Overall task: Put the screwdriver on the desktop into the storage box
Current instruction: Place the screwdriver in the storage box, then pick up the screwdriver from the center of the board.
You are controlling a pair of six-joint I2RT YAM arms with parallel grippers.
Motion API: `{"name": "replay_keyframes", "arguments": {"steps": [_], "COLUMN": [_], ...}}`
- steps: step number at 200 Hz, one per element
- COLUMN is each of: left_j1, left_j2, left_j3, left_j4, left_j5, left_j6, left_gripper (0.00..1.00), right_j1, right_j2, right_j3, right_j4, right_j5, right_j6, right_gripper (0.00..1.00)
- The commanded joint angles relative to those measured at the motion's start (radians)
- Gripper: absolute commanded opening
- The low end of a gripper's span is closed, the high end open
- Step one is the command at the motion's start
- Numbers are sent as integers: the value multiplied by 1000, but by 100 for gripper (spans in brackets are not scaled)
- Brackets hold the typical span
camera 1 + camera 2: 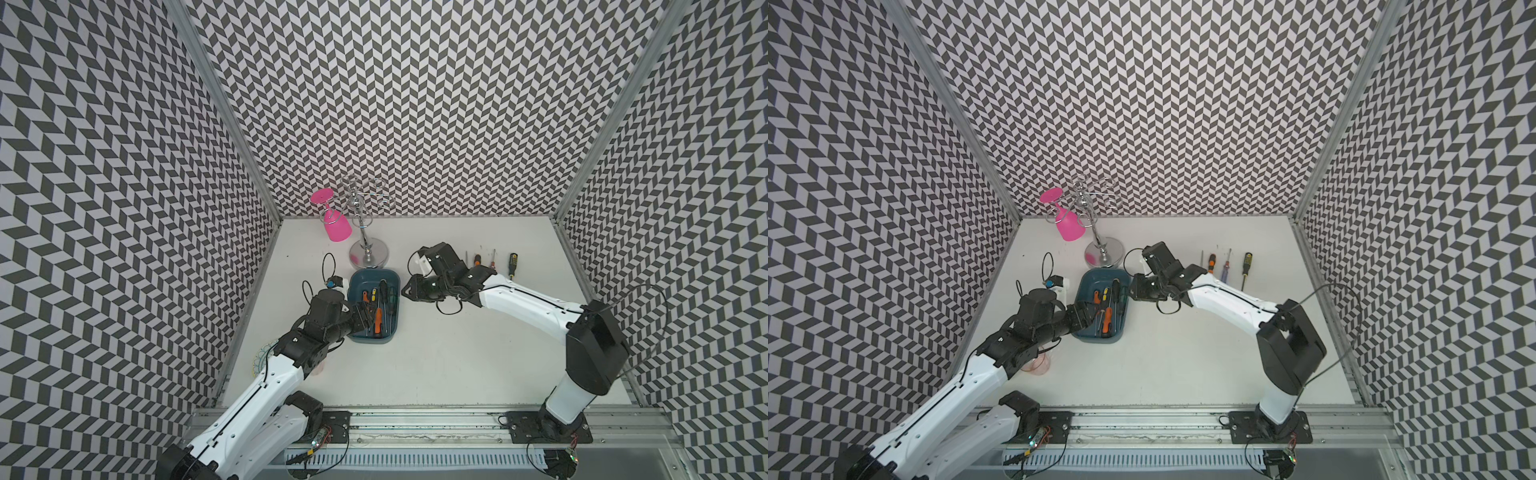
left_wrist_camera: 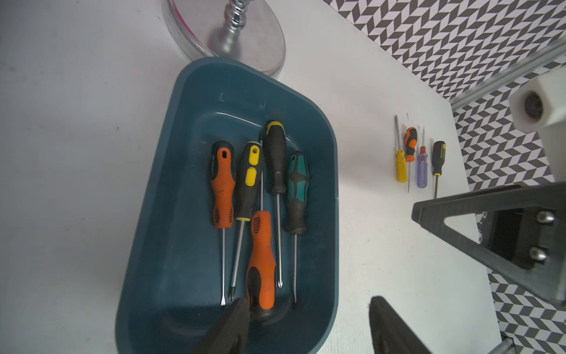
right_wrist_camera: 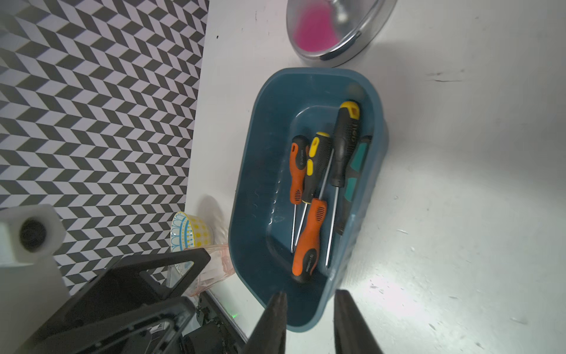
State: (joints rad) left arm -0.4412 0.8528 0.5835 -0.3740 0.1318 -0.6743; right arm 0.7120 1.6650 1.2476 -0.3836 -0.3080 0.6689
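The teal storage box (image 1: 370,338) (image 2: 183,153) (image 3: 254,184) sits on the white desktop (image 1: 457,353) and holds several screwdrivers. An orange-handled screwdriver (image 2: 261,260) lies among the others. My left gripper (image 2: 306,309) (image 1: 365,318) hangs open over the box's near end, one fingertip (image 2: 240,306) beside that handle's butt, gripping nothing. My right gripper (image 3: 312,302) (image 1: 402,293) hovers at the box's right rim, narrowly open and empty. Several small screwdrivers remain in a row at the back right, among them an orange-black one (image 1: 478,261) (image 2: 410,144) and a black-yellow one (image 1: 513,266).
A chrome glass stand (image 1: 369,249) with a hanging pink goblet (image 1: 336,226) stands just behind the box. A patterned bowl (image 3: 191,230) and a clear pink cup (image 1: 1038,363) sit at the left under my left arm. Aluminium rails (image 1: 415,419) and patterned walls edge the desktop.
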Motion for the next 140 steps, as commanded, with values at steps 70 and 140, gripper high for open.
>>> {"name": "replay_keyframes", "arguments": {"steps": [70,140], "left_j1": [-152,-232], "left_j2": [201,360], "left_j3": [43,123], "left_j4": [215,283], "left_j5": [65,75], "left_j6": [-18,-9], "left_gripper": [66,66], "right_j1": [-265,-329], "right_j2": [-161,-20], "right_j3": [-152,-56], "right_j4": [8,-44], "right_j5": [198,308], "right_j6": [-122,-144], "right_gripper": [37,39]}}
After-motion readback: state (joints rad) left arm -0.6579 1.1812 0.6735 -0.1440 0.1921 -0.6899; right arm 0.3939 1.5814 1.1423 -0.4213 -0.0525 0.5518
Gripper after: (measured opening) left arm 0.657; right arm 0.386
